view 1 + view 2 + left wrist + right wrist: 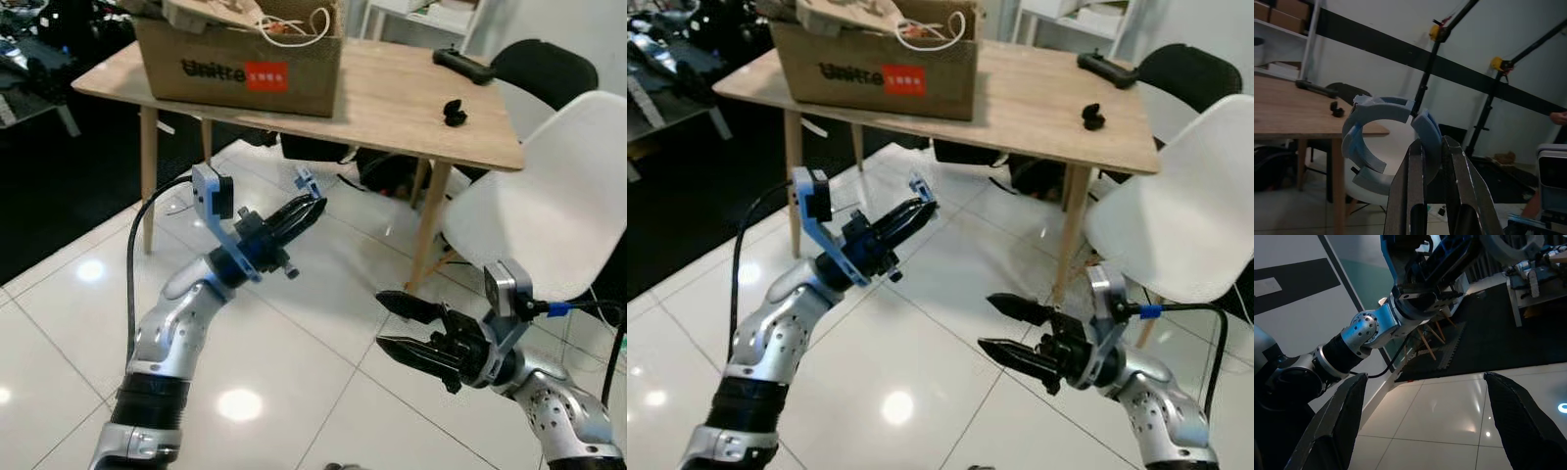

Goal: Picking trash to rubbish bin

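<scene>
A cardboard box (240, 59) sits at the wooden desk's (411, 108) left end. The right gripper (397, 321) hangs low with fingers spread wide, empty. Raised before the desk's front edge, the left gripper (309, 211) pinches a pale-blue plastic ring piece (1386, 142), likely lifted for carrying to a bin.
</scene>
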